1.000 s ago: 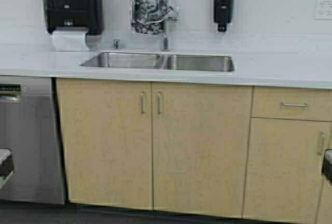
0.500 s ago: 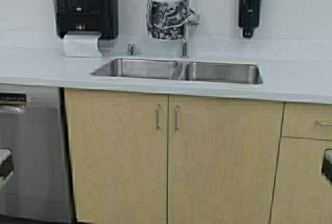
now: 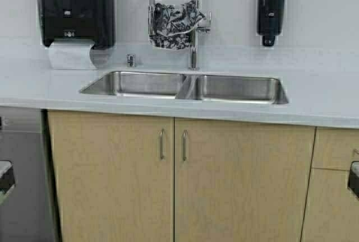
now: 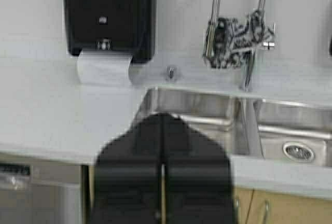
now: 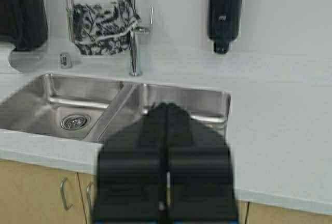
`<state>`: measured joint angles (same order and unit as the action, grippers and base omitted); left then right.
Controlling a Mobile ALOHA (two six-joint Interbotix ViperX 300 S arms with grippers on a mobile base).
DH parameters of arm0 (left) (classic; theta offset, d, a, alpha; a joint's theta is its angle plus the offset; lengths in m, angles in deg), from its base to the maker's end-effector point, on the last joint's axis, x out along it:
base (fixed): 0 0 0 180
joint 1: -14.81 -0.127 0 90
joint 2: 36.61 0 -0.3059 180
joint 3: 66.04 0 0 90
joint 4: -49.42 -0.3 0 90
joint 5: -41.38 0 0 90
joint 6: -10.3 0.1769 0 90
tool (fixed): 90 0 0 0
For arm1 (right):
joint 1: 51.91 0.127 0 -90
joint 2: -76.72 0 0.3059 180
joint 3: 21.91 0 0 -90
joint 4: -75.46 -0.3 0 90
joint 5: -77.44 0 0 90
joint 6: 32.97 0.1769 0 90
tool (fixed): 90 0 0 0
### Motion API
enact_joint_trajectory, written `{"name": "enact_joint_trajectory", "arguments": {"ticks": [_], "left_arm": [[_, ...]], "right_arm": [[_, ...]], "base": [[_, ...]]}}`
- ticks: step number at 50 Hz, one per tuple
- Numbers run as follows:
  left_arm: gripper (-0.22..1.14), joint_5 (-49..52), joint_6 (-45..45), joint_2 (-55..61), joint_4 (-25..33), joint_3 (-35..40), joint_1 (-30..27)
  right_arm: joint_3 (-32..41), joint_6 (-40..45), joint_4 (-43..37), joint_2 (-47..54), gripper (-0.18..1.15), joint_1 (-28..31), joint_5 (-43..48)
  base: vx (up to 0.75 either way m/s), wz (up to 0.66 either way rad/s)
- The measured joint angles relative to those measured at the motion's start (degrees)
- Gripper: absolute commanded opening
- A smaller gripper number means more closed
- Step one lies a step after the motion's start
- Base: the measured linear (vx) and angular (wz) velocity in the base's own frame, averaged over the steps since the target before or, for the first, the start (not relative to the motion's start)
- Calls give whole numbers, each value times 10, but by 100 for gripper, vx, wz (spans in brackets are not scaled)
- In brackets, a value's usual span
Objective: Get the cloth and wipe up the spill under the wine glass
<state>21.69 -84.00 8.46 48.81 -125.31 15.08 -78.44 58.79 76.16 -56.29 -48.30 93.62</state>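
Observation:
The cloth, pale with a dark leaf print, hangs draped over the arched steel faucet behind the double sink. It also shows in the left wrist view as the cloth and in the right wrist view as the cloth. The wine glass and the spill are out of view. My left gripper is shut and empty, held low in front of the counter, well short of the cloth. My right gripper is likewise shut and empty, facing the right basin.
A double steel sink is set in a white counter above beige cabinet doors. On the wall hang a black paper towel dispenser and a black soap dispenser. A dishwasher stands at the left.
The robot has moved: the base has driven closer to the counter, so sink, faucet and cloth appear larger and lower in the high view. Both arms stay parked.

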Motion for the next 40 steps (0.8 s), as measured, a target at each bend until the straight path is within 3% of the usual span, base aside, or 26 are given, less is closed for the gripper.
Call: {"name": "enact_joint_trajectory", "arguments": {"ticks": [23, 40], "left_arm": [[3, 0, -1, 0, 0, -4, 0], [3, 27, 4, -38, 0, -18, 1]], "right_arm": [[5, 14, 0, -11, 6, 7, -3], [26, 11, 36, 27, 6, 91, -8]], "base": [[33, 6], [31, 3]]}}
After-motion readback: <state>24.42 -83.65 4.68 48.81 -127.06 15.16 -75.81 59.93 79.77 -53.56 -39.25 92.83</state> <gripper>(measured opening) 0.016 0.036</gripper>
